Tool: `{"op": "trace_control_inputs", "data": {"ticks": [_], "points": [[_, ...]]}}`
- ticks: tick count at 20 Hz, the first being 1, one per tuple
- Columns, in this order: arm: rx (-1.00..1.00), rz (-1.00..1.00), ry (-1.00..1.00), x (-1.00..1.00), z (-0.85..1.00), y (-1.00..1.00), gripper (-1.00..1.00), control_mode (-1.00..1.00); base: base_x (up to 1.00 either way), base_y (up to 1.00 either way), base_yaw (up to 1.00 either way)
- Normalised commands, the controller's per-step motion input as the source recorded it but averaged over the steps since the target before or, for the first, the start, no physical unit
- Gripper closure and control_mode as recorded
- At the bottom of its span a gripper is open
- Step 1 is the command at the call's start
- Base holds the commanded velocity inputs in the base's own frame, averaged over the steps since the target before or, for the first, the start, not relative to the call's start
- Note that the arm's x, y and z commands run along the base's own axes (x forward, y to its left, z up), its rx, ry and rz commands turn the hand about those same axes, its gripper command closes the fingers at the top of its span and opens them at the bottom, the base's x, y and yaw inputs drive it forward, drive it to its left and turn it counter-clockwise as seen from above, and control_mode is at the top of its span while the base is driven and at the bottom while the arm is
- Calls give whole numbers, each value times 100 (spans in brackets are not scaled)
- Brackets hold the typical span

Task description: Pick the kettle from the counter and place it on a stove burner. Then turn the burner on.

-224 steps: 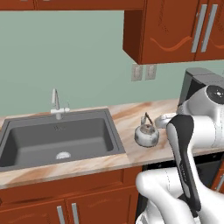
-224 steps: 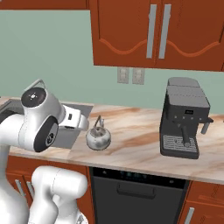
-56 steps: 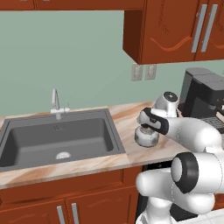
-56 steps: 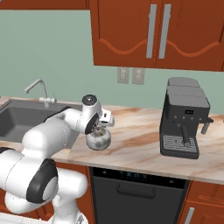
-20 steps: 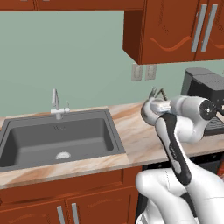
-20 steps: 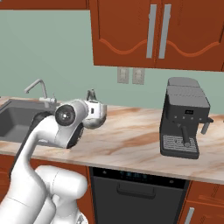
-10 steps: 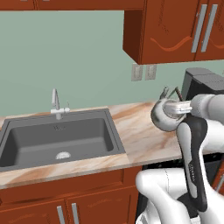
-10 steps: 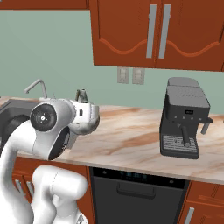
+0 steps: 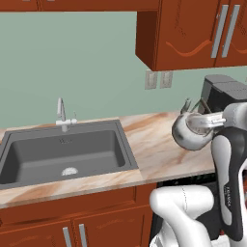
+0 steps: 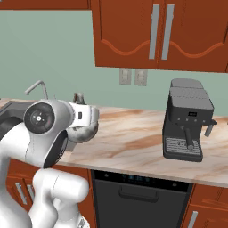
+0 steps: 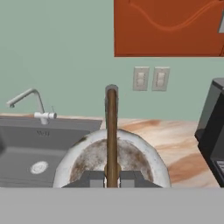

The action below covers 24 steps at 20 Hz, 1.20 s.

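Observation:
The shiny kettle (image 9: 189, 135) hangs tilted in the air above the counter (image 9: 154, 154), right of the sink. My gripper (image 9: 199, 116) is shut on its thin dark arched handle (image 11: 111, 127). In the hand view the kettle's round body (image 11: 131, 157) sits just past my gripper (image 11: 112, 177), whose fingertips (image 11: 93, 178) pinch the handle's base. From the right base view the kettle (image 10: 85, 132) is partly hidden behind my white forearm. The stove burner is out of view.
A grey sink (image 9: 62, 154) with a faucet (image 9: 61, 113) takes up the left of the counter. A black coffee machine (image 10: 187, 124) stands on the right, close to my arm in the left base view. Wall outlets (image 10: 133, 76) and upper cabinets (image 10: 156, 35) are behind.
My arm has swung the kettle further right and a little toward the camera. The grip has stayed shut on the handle.

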Motion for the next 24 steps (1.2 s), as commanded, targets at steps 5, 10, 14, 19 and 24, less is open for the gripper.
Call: {"op": "trace_control_inputs", "data": {"ticks": [5, 10, 14, 19, 24], "points": [[0, 0, -1, -10, 0, 0, 100, -100, 0, 0, 0], [0, 0, -3, -10, 0, 0, 100, 100, -47, 10, 2], [0, 0, 0, 0, 0, 0, 100, 100, -29, 62, 1], [0, 0, 0, 0, 0, 0, 100, 100, -1, 97, 0], [0, 0, 0, 0, 0, 0, 100, 100, 0, 100, 0]]}}
